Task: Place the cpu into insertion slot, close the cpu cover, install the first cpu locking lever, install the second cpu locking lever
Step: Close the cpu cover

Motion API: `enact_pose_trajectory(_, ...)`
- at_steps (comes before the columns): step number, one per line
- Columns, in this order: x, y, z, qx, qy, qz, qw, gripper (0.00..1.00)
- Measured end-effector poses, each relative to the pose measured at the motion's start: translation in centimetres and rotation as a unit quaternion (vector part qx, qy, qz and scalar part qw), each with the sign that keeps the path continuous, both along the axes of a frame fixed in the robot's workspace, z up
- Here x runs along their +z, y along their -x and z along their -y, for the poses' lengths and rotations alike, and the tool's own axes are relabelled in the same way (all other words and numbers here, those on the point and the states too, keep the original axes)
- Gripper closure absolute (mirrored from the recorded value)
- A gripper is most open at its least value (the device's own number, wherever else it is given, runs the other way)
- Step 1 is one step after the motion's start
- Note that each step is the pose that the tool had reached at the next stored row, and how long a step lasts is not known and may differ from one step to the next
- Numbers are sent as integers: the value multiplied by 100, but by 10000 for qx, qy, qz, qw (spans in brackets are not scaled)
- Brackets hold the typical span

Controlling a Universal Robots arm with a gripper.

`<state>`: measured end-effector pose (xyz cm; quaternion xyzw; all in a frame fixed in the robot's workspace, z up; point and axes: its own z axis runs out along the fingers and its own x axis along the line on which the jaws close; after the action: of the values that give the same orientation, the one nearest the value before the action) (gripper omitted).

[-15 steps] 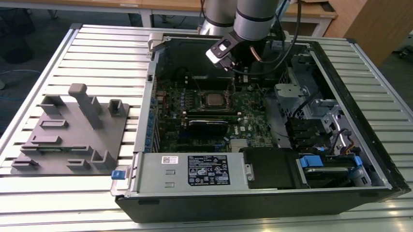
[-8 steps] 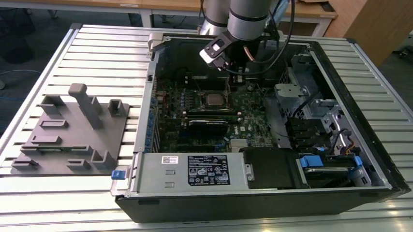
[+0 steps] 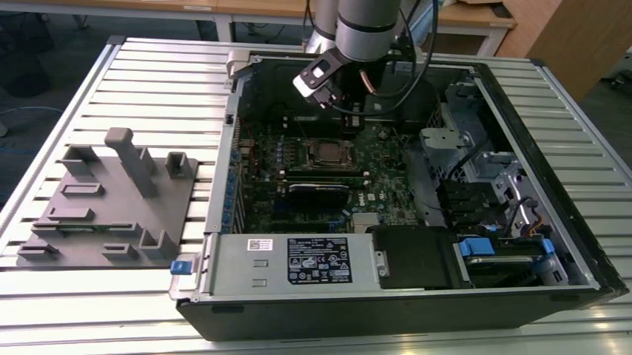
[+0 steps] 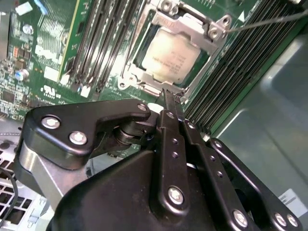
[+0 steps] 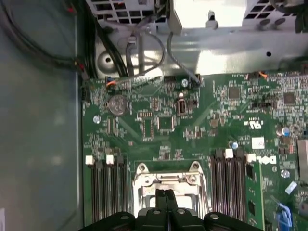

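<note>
Silvery cpu cover (image 4: 192, 25) lay flat over the cpu (image 4: 168, 57), which sat inside the insertion slot (image 4: 126, 73) on the green motherboard (image 3: 387, 174) within the open computer case (image 3: 395, 314). Gripper (image 4: 169, 96), fingers pressed together and holding nothing, stood at the slot's edge, at about 1 o'clock of it in the exterior view.

Open computer case (image 3: 395, 314) on a slatted metal table (image 3: 158, 81) — grey moulded fixture (image 3: 99, 222) beside it, at the exterior view's left.
</note>
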<state>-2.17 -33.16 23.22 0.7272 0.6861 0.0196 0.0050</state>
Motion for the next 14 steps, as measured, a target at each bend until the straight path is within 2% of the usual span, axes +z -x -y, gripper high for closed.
enact_pose_trajectory(7, -7, 72, 0, 0, 0, 0, 10000, 90)
enact_pose_trajectory(14, -24, 89, 1, 1, 2, -1, 10000, 90)
